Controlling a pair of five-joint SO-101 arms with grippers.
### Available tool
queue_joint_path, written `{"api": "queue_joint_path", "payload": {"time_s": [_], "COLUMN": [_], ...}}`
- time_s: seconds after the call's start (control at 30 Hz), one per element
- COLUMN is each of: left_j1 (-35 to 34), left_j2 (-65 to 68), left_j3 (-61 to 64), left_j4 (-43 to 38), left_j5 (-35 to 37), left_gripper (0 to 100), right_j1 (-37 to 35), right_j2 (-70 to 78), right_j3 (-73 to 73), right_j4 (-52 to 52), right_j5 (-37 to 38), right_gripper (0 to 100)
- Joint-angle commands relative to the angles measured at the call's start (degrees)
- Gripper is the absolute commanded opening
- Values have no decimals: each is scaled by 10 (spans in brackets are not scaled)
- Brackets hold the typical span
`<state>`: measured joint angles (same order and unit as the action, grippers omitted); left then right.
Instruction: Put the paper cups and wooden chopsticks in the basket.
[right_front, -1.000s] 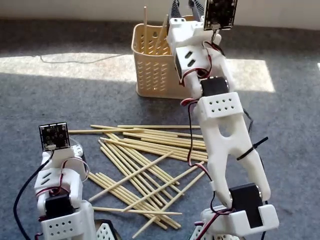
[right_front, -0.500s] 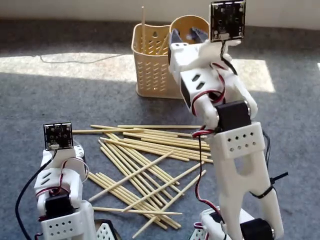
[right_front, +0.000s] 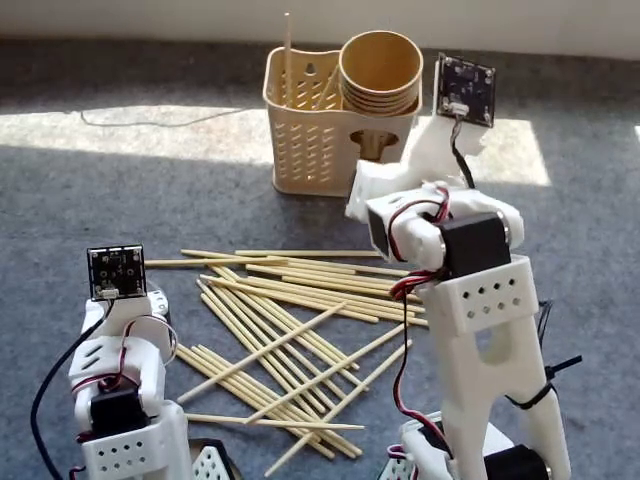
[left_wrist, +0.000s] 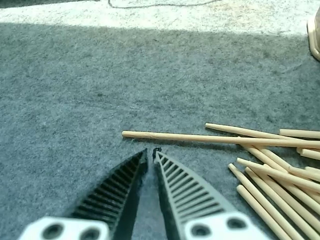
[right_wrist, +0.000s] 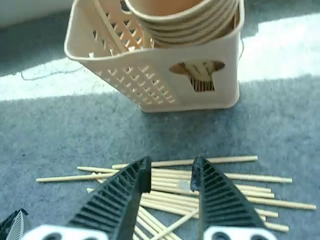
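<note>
Stack of paper cups (right_front: 380, 68) is seated in the basket (right_front: 305, 150), on its 3 o'clock side. Wooden chopsticks (right_front: 288, 50) are stood in its 9 o'clock side. A loose chopstick pile (right_front: 290, 320) is spread on the grey carpet (right_front: 150, 200) at 6 o'clock of the basket. Right gripper (right_wrist: 170, 175) is held over the pile, fingers apart and empty, basket ahead of it. Left gripper (left_wrist: 150, 156) fingers are drawn together on nothing. One chopstick (left_wrist: 200, 138) lies crosswise just beyond the tips, untouched.

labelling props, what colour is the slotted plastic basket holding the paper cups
Pale cream-yellow; the plastic basket shows best in the right wrist view.
</note>
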<state>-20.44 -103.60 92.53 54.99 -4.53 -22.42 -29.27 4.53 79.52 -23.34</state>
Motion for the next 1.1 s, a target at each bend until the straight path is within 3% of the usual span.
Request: {"api": "queue_joint_path", "payload": {"time_s": [0.0, 0.17, 0.53, 1.07], "left_j1": [-8, -8, -8, -8], "left_j2": [-6, -6, -6, -6], "left_j3": [-2, -2, -2, -2], "left_j4": [0, -1, -2, -1], "left_j5": [-4, -4, -5, -6], "left_gripper": [39, 39, 39, 39], "right_j1": [-31, -85, -136, -153], "right_j2": [-15, -15, 38, 219], "right_j3": [-16, 48, 240, 254], "right_j4": [66, 89, -58, -165], "right_j5": [-43, -76, -114, -182], "right_gripper": [139, 139, 139, 138]}}
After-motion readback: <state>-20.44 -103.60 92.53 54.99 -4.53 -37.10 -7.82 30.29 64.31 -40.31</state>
